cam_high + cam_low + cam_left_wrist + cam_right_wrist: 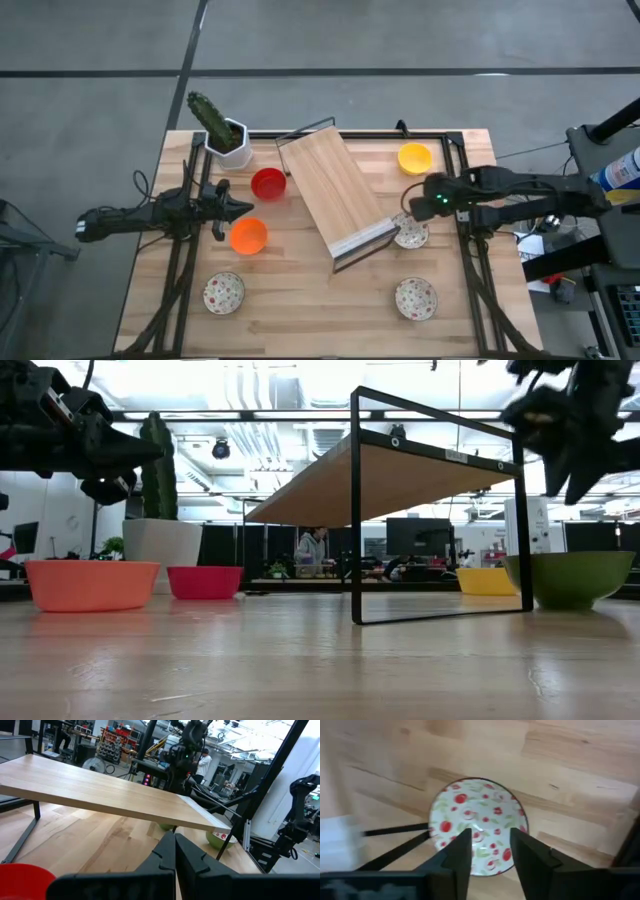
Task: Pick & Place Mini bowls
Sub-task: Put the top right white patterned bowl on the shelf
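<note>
Right gripper (490,851), jaws open, hangs directly above a speckled bowl (477,824) on the tabletop (300,300) by the tilted shelf (335,190). Left gripper (232,207), jaws closed and empty, hovers between red bowl (268,184) and orange bowl (248,236).

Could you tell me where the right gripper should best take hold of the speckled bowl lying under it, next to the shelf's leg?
Probably by the rim. The speckled bowl sits upright and open, so the right gripper, open above it, could come straight down with one finger inside and one outside the wall. The rim side facing away from the wooden shelf looks safest, since the shelf's black leg runs close beside the bowl.
</note>
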